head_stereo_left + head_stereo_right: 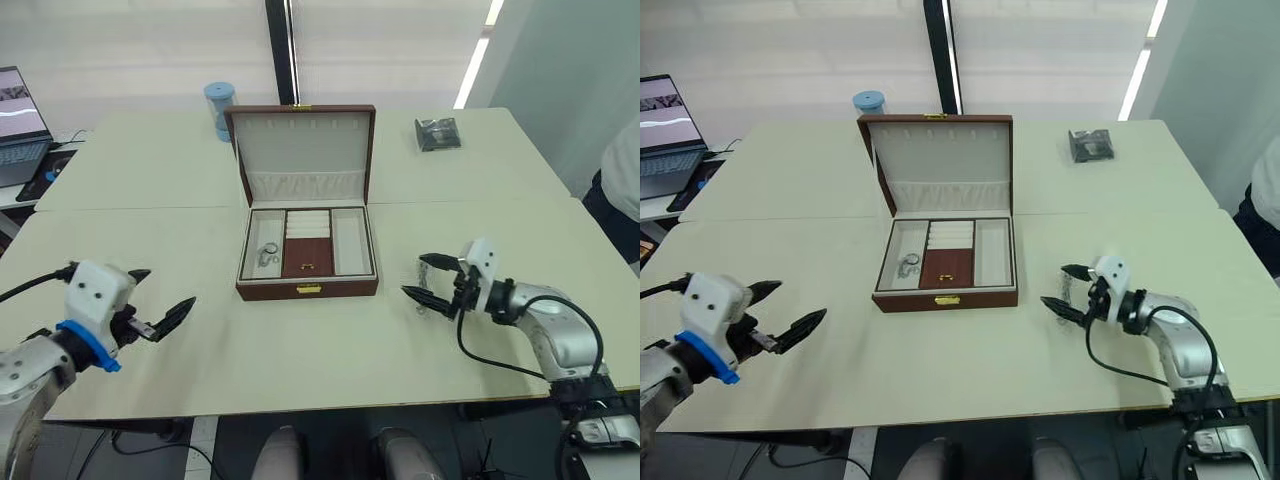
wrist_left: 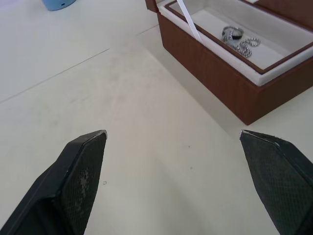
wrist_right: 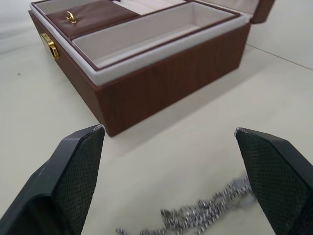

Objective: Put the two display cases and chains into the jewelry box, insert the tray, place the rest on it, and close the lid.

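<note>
Box [image 1: 307,290] sits mid-table, lid [image 1: 303,150] up, tray [image 1: 307,243] already seated with a ring and chain in its left pocket. Long chain [image 3: 205,215] lies on the table right of the box, between my right gripper's [image 1: 432,283] spread fingers. Left gripper [image 1: 160,303] open too, empty. The chain looks limp and slippery, so I'd pinch a bunched midsection.
</note>
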You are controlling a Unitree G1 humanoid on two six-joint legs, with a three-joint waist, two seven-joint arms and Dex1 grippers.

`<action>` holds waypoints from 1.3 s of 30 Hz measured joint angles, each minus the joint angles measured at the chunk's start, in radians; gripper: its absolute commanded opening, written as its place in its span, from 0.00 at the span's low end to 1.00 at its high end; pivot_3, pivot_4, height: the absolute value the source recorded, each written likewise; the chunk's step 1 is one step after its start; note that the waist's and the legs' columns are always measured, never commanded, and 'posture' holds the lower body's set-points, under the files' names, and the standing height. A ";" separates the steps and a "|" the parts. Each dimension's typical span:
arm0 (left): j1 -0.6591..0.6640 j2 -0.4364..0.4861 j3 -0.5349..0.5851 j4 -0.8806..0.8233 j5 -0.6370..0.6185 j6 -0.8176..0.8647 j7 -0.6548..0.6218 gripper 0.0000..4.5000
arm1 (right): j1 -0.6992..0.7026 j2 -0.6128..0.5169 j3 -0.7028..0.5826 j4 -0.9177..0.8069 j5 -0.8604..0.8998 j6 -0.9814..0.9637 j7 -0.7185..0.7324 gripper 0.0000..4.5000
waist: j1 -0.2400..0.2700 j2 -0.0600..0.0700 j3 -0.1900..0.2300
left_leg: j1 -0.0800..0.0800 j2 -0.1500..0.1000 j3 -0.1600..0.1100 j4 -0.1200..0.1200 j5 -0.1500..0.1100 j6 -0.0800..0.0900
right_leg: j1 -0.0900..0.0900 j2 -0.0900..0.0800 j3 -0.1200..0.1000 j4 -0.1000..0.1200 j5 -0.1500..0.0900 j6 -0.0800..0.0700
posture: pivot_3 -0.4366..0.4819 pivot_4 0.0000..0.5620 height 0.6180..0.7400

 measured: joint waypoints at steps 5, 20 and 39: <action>-0.048 -0.002 0.032 0.174 -0.020 -0.032 -0.077 1.00 | 0.111 -0.097 -0.109 0.001 0.019 -0.015 0.006 1.00 | -0.004 0.000 0.001 | 0.000 0.001 0.001 -0.001 0.000 0.000 | -0.001 0.001 0.000 0.000 0.000 0.000 | 0.48 0.27 1.00; -0.001 -0.001 0.154 0.280 -0.023 -0.083 -0.147 1.00 | 0.166 -0.129 -0.163 0.155 -0.001 -0.159 -0.028 1.00 | -0.001 -0.001 0.001 | 0.002 0.001 0.003 -0.001 0.000 0.000 | 0.001 0.000 0.001 0.000 0.000 0.000 | 0.48 0.27 1.00; 0.038 -0.100 0.088 0.135 -0.026 -0.098 -0.123 1.00 | 0.173 -0.012 -0.174 0.010 0.050 -0.081 -0.162 1.00 | 0.000 -0.001 0.001 | 0.002 0.001 0.003 0.000 0.000 0.000 | 0.001 0.000 0.001 0.001 0.000 0.000 | 0.48 0.27 1.00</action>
